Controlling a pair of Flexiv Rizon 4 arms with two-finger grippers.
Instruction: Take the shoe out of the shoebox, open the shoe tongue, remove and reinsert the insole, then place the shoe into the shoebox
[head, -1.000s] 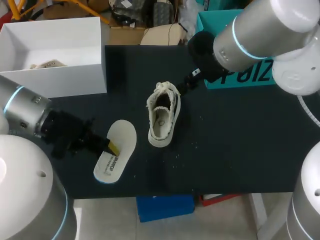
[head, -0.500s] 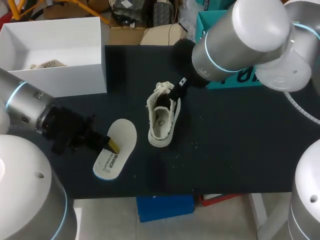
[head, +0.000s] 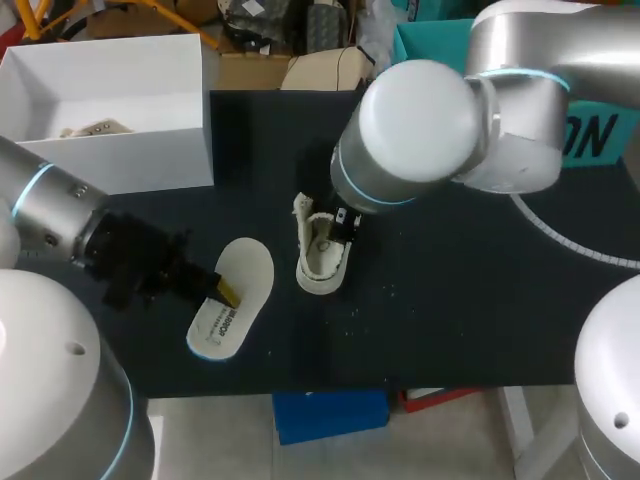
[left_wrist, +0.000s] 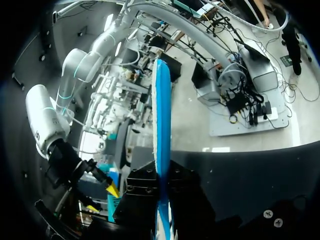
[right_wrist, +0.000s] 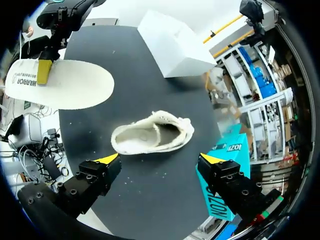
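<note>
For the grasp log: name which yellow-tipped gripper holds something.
The left gripper, shut on the flat white insole; the right gripper hangs open over the cream canvas shoe.

Bright, even light from overhead. Dark worktop (head: 470, 310) is matte and swallows most shadow. White shoebox (head: 150, 160) and insole (right_wrist: 65, 85) near washed out. Right arm (head: 420, 135) shell glares on top; soft shade beneath it across the shoe (head: 320, 262). Wrist views bow hard toward their rims.
</note>
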